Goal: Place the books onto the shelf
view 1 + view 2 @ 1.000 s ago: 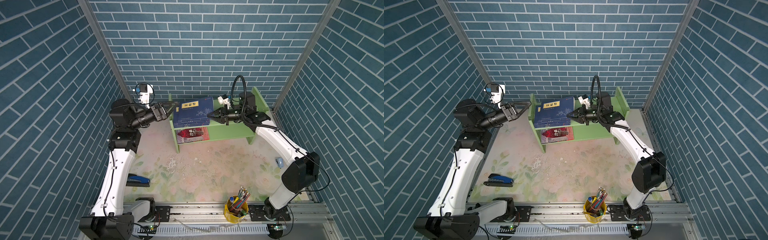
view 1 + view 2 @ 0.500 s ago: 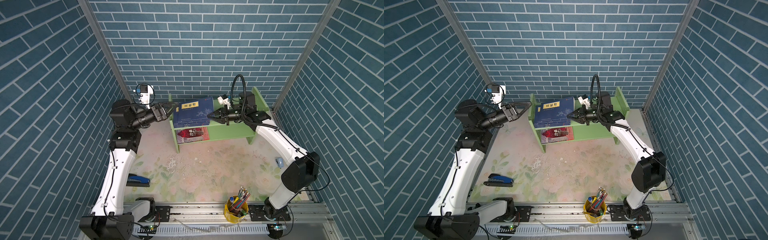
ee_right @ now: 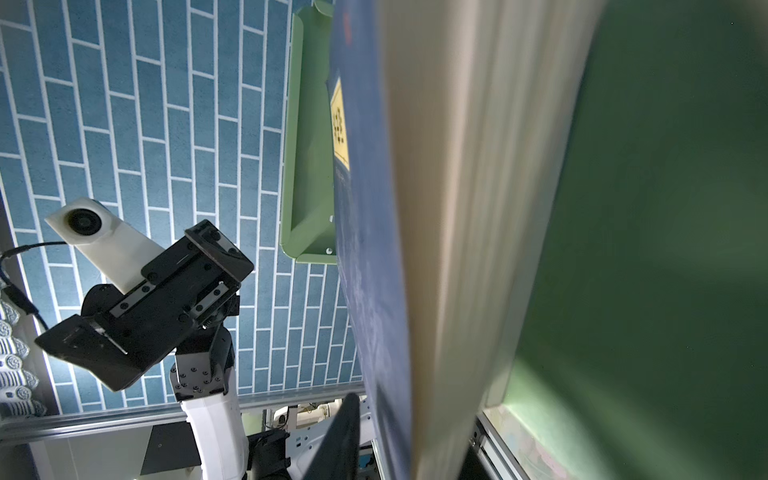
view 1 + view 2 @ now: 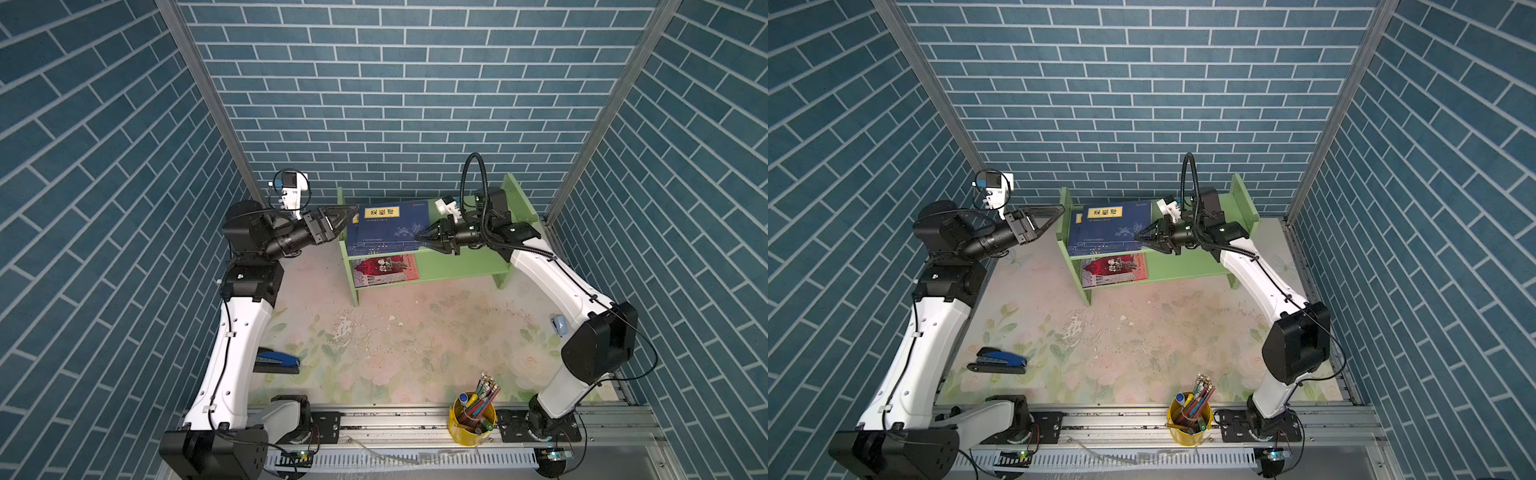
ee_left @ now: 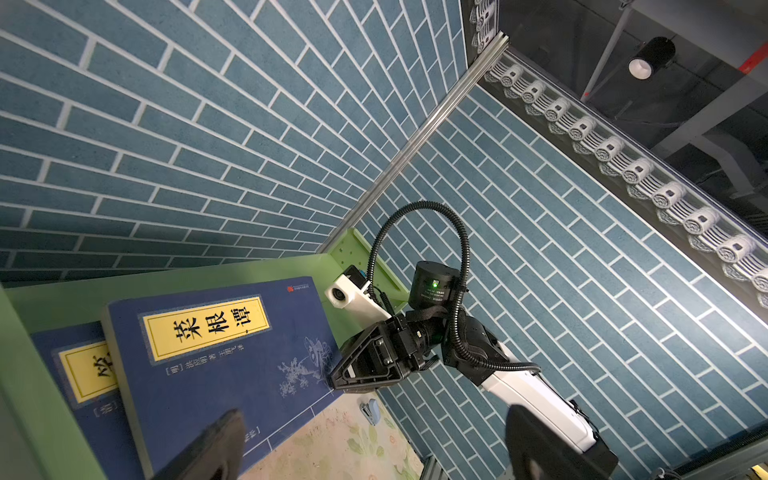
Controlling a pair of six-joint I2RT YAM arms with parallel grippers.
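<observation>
**Navy stack on the upper tier, right jaws at its edge**

Furthest left in both top views, a blue stapler [image 4: 277, 361] [image 4: 998, 360] lies on the floral mat [image 4: 395, 332] beside the left arm. Above it in the view, the left gripper [image 4: 347, 220] [image 4: 1054, 220] hovers at the left side panel of the light-green shelf [image 4: 457, 266] [image 4: 1183, 266]. Its jaws are spread wide and hold nothing. In the left wrist view its fingers [image 5: 208, 449] stand far apart, framing the near corner of the books.

The shelf stands against the back wall. The navy books [image 4: 1108, 228] lie flat in a stack at the left end of its upper tier; their number cannot be counted. The top navy book [image 4: 392, 226] [image 5: 216, 357] lies skewed on the one below, whose yellow label shows at the left. The red-and-grey book [image 4: 386, 268] [image 4: 1115, 270] lies on the lower tier, directly beneath the stack.

The right gripper [image 4: 417, 237] [image 4: 1139, 237] [image 5: 332, 380] reaches in from the right, its tips at the stack's right edge. In the right wrist view blurred page edges fill the middle. One dark finger [image 3: 338, 436] stands on the cover side with a narrow slit between it and the cover, and the other finger is hidden. The jaws do not clamp the book.

Toward the front right stand a yellow cup of pens [image 4: 471, 419] [image 4: 1188, 419] and a small pale-blue object [image 4: 559, 325].
</observation>
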